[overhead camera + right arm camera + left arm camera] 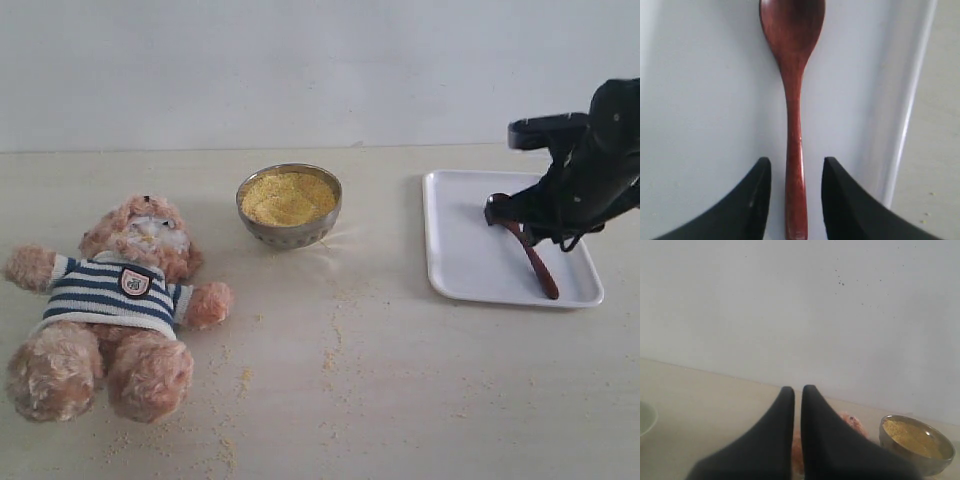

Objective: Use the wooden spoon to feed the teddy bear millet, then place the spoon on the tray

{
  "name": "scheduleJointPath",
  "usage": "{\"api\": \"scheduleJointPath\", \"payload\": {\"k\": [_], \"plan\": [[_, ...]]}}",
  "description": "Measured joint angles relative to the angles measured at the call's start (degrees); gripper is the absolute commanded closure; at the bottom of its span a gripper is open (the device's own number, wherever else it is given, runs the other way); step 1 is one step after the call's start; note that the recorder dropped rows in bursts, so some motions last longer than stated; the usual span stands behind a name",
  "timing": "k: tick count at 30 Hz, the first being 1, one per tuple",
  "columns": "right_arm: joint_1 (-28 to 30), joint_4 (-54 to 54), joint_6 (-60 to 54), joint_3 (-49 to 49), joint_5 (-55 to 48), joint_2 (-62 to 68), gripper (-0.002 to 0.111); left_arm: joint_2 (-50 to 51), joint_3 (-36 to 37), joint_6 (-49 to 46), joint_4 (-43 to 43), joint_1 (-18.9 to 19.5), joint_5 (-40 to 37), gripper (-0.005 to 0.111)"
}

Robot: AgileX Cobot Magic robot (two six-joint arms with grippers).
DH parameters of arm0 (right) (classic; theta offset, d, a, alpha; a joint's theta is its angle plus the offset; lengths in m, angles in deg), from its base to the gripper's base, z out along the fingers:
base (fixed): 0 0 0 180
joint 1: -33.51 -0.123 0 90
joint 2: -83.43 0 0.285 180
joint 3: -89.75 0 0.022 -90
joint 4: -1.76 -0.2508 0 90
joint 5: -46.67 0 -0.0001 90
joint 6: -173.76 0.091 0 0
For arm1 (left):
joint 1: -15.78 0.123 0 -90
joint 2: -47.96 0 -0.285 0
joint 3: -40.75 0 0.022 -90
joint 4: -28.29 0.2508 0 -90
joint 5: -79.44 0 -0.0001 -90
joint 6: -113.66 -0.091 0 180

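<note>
Wooden spoon [794, 100] laid on tray [700, 100]; right claw [796, 162] released astride it; left claw [797, 390] clenched, empty. Seemingly only withdrawal remaining.

plain white wall [300, 70] behind a pale beige tabletop [430, 400]

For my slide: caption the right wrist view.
Right gripper open astride the wooden spoon, which lies on the white tray.

We count one teddy bear [110, 300], one bowl [290, 238] (heaped with millet [288, 197]), one wooden spoon [535, 265] and one tray [465, 260].
</note>
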Motion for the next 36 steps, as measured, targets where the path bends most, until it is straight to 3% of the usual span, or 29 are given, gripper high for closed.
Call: {"api": "scheduleJointPath", "payload": {"k": [3, 4, 5, 13, 22, 30, 36], "plan": [[0.0, 0.0, 3.6, -0.2, -0.8, -5.9, 0.083, 0.0, 0.0, 0.0, 0.0, 0.0, 0.0, 0.102], [0.0, 0.0, 5.2, -0.6, -0.6, -8.2, 0.101, 0.0, 0.0, 0.0, 0.0, 0.0, 0.0, 0.102], [0.0, 0.6, 7.8, -2.4, 0.4, -12.8, 0.108, 0.0, 0.0, 0.0, 0.0, 0.0, 0.0, 0.102], [0.0, 1.3, 16.1, -23.7, 18.3, -39.0, 0.108, 0.0, 0.0, 0.0, 0.0, 0.0, 0.0, 0.102], [0.3, 1.4, 11.1, -46.7, 39.3, -73.4, 0.108, 0.0, 0.0, 0.0, 0.0, 0.0, 0.0, 0.102], [0.3, 1.6, 6.7, -54.1, 34.3, -93.8, 0.108, 0.0, 0.0, 0.0, 0.0, 0.0, 0.0, 0.102], [0.3, 1.7, 2.5, -56.0, 31.3, -101.4, 0.108, 0.0, 0.0, 0.0, 0.0, 0.0, 0.0, 0.102]]}}
